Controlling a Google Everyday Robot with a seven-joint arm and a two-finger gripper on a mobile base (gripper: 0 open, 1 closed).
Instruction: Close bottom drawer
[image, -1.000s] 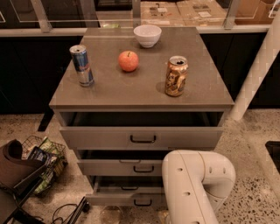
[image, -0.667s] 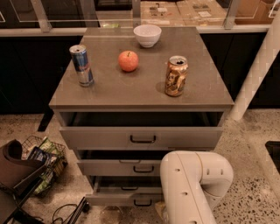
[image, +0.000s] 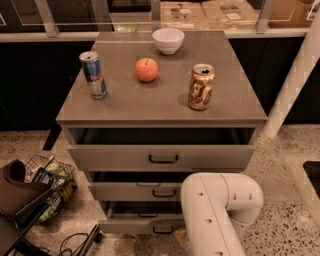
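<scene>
Camera view shows only a bit of the pincer, so I cannot tell if it is wide or narrow; the rest may be low down behind the big white round arm (image: 220, 215), near and right. Just left of the arm, the flat grey bottom drawer (image: 135, 226) is pulled out a little. A crooked push could jam it, or the arm could bump the middle grey drawer (image: 130, 191).

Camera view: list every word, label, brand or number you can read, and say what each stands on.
No text reads clearly.
Blue and silver can: print blurred.
Gold can: print blurred.
Cardboard boxes: labels too small.
Bottom drawer: no text.
Gripper: only a bit in view, just left of the white arm, low right.
</scene>
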